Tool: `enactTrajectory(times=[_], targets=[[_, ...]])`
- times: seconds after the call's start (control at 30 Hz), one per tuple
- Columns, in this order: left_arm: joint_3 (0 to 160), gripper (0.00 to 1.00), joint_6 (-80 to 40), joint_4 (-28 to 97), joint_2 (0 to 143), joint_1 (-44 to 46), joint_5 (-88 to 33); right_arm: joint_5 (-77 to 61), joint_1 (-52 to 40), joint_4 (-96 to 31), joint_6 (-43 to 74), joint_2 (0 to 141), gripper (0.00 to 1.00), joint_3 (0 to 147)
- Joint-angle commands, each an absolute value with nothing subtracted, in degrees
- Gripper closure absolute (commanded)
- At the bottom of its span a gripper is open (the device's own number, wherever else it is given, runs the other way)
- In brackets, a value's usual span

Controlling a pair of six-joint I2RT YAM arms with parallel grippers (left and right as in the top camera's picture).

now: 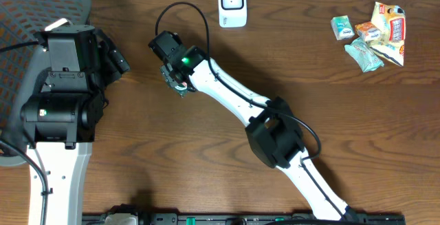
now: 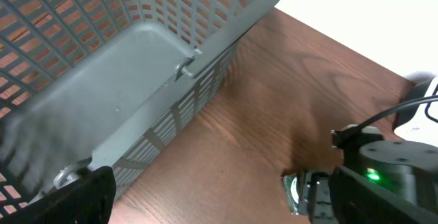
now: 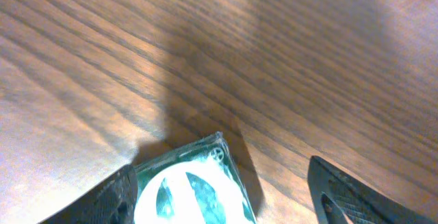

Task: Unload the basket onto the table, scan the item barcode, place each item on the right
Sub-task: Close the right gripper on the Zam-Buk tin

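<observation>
While the right pincer straddles a packet, the scanner stands beyond.

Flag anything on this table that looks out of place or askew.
Nothing is spilled or damaged. One green packet lies apart from the snack pile, askew on the table between the right gripper's open fingers.

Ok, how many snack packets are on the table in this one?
5. Four cluster at the table's far right corner: green packet, orange packet, yellow bag, teal packet. The fifth packet lies between the right fingers. The cluster may hide more.
</observation>
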State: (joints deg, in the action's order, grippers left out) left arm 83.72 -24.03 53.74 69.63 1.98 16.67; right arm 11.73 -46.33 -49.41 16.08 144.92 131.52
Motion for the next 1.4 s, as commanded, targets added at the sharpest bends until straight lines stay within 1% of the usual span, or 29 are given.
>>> enactTrajectory(times=[0.0, 0.03, 0.13, 0.2, 0.33, 0.43, 0.5, 0.53, 0.57, 0.63, 0.67, 0.8, 0.87, 1.0, 1.2, 1.37], targets=[[84.5, 0.02, -24.3, 53.8, 69.2, 1.8, 17.2, 11.0, -45.8, -51.5, 11.9, 140.9, 0.25, 131.4], [84.5, 0.02, -24.3, 53.8, 69.2, 1.8, 17.2, 10.0, -45.8, -52.1, 11.6, 140.9, 0.24, 131.4], [84.5, 0.02, -24.3, 53.8, 69.2, 1.8, 17.2, 4.0, -46.2, -52.7, 5.7, 140.9, 0.22, 131.4], [84.5, 0.03, -24.3, 53.8, 69.2, 1.8, 17.2, 3.7, -46.9, -53.0, 2.8, 140.9, 0.22, 131.4], [84.5, 0.02, -24.3, 53.8, 69.2, 1.8, 17.2, 9.5, -48.7, -54.3, 2.4, 141.3, 0.23, 131.4], [84.5, 0.02, -24.3, 53.8, 69.2, 1.8, 17.2, 15.7, -50.2, -56.0, 2.5, 142.0, 0.28, 131.4], [84.5, 0.02, -24.3, 53.8, 69.2, 1.8, 17.2, 18.9, -51.1, -57.1, 2.5, 142.8, 0.28, 131.4], [84.5, 0.02, -24.3, 53.8, 69.2, 1.8, 17.2, 19.0, -51.2, -57.3, 2.5, 143.1, 0.27, 131.4], [84.5, 0.02, -24.3, 53.8, 69.2, 1.8, 17.2, 19.0, -51.2, -57.6, 2.5, 143.4, 0.22, 131.4], [84.5, 0.02, -24.3, 53.8, 69.2, 1.8, 17.2, 19.2, -51.2, -57.7, 2.6, 143.7, 0.08, 131.3], [84.5, 0.02, -24.3, 53.8, 69.2, 1.8, 17.2, 19.5, -51.0, -57.6, 2.9, 144.0, 0.06, 131.1], [84.5, 0.02, -24.3, 53.8, 69.2, 1.8, 17.2, 19.5, -50.8, -57.2, 2.9, 144.5, 0.05, 131.0], [84.5, 0.02, -24.3, 53.8, 69.2, 1.8, 17.2, 19.4, -50.4, -57.2, 2.9, 144.5, 0.01, 130.9], [84.5, 0.02, -24.3, 53.8, 69.2, 1.8, 17.2, 18.5, -49.1, -55.0, 2.9, 144.5, 0.01, 128.5], [84.5, 0.02, -24.3, 53.8, 69.2, 1.8, 17.2, 3.5, -44.8, -53.5, 2.9, 144.5, 0.01, 127.3], [84.5, 0.02, -24.3, 53.8, 69.2, 1.8, 17.2, -0.7, -42.2, -53.7, 3.0, 144.5, 0.01, 127.3]])
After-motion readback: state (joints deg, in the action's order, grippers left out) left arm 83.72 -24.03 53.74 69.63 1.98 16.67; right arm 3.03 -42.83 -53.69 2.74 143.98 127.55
